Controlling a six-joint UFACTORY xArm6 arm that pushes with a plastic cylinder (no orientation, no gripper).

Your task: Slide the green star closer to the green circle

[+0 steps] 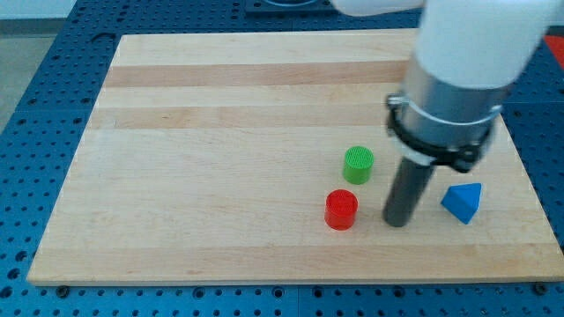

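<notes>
The green circle (359,165) is a short green cylinder on the wooden board (220,158), right of centre. No green star shows in this view; the arm's wide body covers part of the board at the upper right and may hide it. My tip (397,221) rests on the board below and to the right of the green circle, between a red cylinder (341,210) on its left and a blue triangular block (463,202) on its right. The tip touches none of them.
The white and grey arm body (458,79) fills the view's upper right. The board lies on a blue perforated table (35,106); its right edge is close to the blue block.
</notes>
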